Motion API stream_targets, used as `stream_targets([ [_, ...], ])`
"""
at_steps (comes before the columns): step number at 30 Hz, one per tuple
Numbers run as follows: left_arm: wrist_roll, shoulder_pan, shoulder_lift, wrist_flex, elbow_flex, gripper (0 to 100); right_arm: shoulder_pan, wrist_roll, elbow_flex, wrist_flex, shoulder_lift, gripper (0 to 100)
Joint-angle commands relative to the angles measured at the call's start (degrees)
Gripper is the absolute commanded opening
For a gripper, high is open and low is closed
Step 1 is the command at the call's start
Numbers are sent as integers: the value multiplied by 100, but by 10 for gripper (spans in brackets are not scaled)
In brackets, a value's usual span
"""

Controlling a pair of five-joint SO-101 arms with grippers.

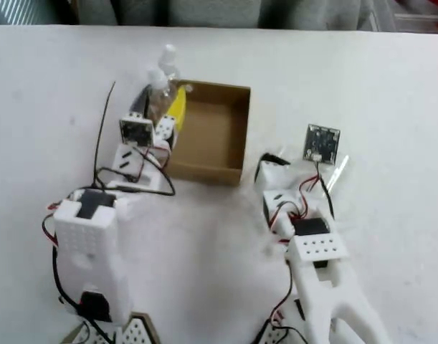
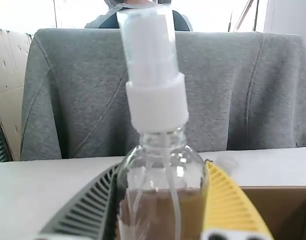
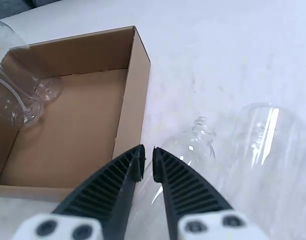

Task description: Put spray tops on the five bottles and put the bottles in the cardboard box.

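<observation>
Left jaws clamp the capped bottle (image 2: pixel 160 190) — lower it upright into the box (image 1: pixel 204 170), seemingly just below; right jaws narrow, empty.

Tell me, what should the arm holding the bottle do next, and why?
Probably ease the bottle down into the box. The left gripper is shut on it, its spray top is already on, and it sits right at the box's side wall, so going in looks like the step left.

A white table (image 1: pixel 362 79) — behind it, grey fabric (image 2: pixel 67 90), perhaps a draped sweatshirt.
</observation>
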Motion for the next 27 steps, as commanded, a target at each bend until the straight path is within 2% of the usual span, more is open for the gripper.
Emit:
stream_targets([
  [1, 62, -31, -22, -167, -281, 23, 66, 62, -44, -136, -145, 16],
  [27, 53, -119, -4, 193, -246, 24, 75, 62, -35, -136, -145, 16],
])
